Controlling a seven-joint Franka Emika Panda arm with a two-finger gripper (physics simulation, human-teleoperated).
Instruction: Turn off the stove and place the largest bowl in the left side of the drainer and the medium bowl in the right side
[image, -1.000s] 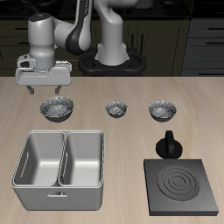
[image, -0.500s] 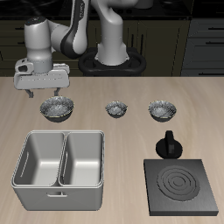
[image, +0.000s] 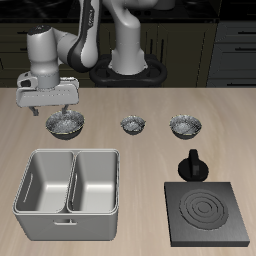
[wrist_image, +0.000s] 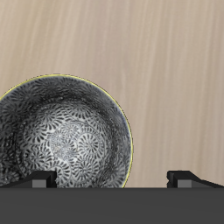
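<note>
The hand (image: 47, 106) is positioned above the largest bowl (image: 66, 124), fingers spread, nothing gripped; in the wrist view the bowl (wrist_image: 63, 133) sits off-centre between the fingertips, presumably so one finger can be lowered over the rim. The bowl is empty and rests on the tabletop (image: 150, 155), just behind the drainer (image: 68, 183). Both drainer compartments are empty. The medium bowl (image: 184, 125) stands well apart, w/ the smallest bowl (image: 133, 125) between. The stove (image: 207, 214) burner appears dark, knob (image: 192, 165) adjacent: stove judged already off.
</note>
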